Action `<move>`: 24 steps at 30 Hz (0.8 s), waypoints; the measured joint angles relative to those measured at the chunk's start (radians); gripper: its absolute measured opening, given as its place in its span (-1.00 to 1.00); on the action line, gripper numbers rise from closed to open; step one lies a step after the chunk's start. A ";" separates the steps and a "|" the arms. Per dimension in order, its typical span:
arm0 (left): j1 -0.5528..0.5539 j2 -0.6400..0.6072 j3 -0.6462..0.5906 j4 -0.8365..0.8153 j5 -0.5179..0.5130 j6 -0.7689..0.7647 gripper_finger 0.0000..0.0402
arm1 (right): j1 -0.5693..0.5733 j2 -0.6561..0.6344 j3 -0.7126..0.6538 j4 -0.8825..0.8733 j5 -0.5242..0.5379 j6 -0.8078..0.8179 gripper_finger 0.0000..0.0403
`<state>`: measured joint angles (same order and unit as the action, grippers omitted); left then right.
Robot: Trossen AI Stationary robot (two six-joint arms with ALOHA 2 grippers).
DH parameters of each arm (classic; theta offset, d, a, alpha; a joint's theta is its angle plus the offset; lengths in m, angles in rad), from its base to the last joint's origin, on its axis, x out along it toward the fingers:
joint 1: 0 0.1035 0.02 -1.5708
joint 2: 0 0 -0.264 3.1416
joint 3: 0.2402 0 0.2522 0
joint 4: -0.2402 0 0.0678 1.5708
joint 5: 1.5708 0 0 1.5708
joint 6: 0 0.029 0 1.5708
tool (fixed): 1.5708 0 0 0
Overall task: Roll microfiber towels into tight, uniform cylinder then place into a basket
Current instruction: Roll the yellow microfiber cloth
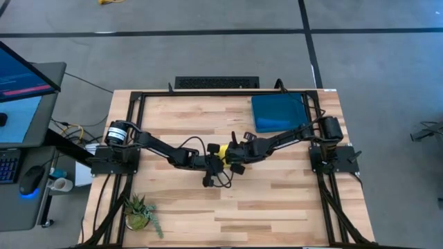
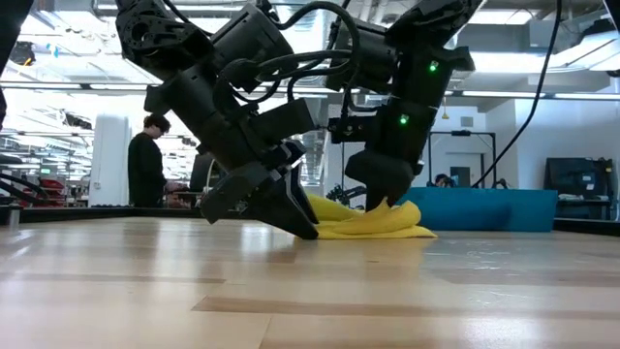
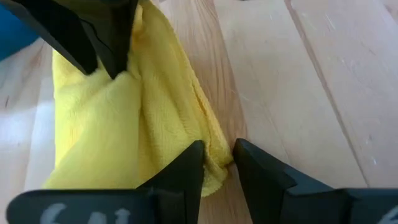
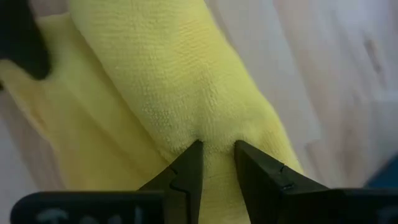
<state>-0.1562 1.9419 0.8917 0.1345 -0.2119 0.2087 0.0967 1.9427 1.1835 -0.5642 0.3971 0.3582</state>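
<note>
Towel point(image 1: 216, 151) mostly hidden between left claw point(image 3: 217, 163), right claw point(image 4: 217, 155), both pinching it

A pale wooden plank tabletop point(image 1: 277, 207) stands on a grey concrete floor point(image 1: 387, 76) crossed by dark lines. A computer monitor point(image 1: 21, 90) sits beside it; beyond, a person in dark clothes point(image 2: 145, 165) stands under bright ceiling lights.

The right claw point(image 4: 217, 158) pinches a raised fold of the yellow towel point(image 4: 180, 81), its two dark fingers point(image 4: 186, 171) pressed close together with cloth caught between the tips. The towel runs as a thick bunched ridge away from the claw over pale wooden tabletop point(image 4: 336, 74). A dark blurred shape point(image 4: 22, 34) sits beside the towel's far end.
</note>
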 joint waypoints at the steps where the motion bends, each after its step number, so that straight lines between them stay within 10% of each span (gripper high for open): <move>1: 0.000 0.000 0.000 -0.002 0.000 0.003 -0.55 | 0.000 0.000 0.008 -0.022 0.011 0.000 -0.42; 24: -0.009 -0.037 -0.002 -0.087 0.030 -0.007 -0.55 | 0.022 0.043 0.014 -0.034 0.151 -0.031 -0.42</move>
<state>-0.1653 1.9048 0.8901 0.0471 -0.1817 0.2016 0.1183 1.9852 1.1976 -0.5978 0.5476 0.3271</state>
